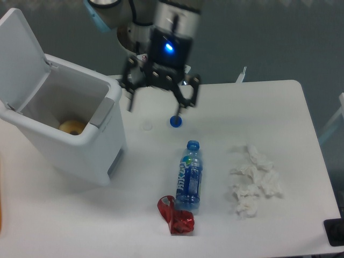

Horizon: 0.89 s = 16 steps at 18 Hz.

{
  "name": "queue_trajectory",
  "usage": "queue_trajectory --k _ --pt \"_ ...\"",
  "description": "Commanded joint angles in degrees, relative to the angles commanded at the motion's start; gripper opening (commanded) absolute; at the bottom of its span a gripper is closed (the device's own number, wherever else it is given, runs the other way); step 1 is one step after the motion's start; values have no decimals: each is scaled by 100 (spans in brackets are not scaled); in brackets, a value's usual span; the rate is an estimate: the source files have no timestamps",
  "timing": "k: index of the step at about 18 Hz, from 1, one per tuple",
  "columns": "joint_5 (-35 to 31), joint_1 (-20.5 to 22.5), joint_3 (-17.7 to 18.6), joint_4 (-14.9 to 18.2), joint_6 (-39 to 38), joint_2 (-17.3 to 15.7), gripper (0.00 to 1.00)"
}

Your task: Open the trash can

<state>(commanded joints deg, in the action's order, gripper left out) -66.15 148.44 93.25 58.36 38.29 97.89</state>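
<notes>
Trash can (80, 142) sits at the left side of the white surface (279, 107), its lid (19, 59) swung up and back so the inside is open to view. A grey latch panel (103, 112) shows on the rim at the near right corner, and a round yellowish thing (71, 127) lies at the bottom of the bin. Just right of the bin, above the surface, hangs the gripper (156, 105), a blue light glowing on its body. Its fingers (130, 99) are spread wide and hold nothing; one dark tip points down near the bin's right wall without touching it, the other hangs high above the surface, only lined up in view with a blue bottle cap (175, 121). A plastic bottle (188, 176) with a blue label lies on its side nearer the front edge, uncapped neck pointing toward the cap. A crumpled red wrapper (176, 216) rests against the bottle's base. Well apart to the right lies a loose heap of crumpled white tissue (253, 180). Part of a dark object (334, 232) shows at the lower right corner.
</notes>
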Motion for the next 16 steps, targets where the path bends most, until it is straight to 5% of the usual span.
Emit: queue_trajectory --k 12,16 --pt "-2067 229 -246 44 3304 1407 100" --pt "-2420 237 -343 52 3580 1548 100"
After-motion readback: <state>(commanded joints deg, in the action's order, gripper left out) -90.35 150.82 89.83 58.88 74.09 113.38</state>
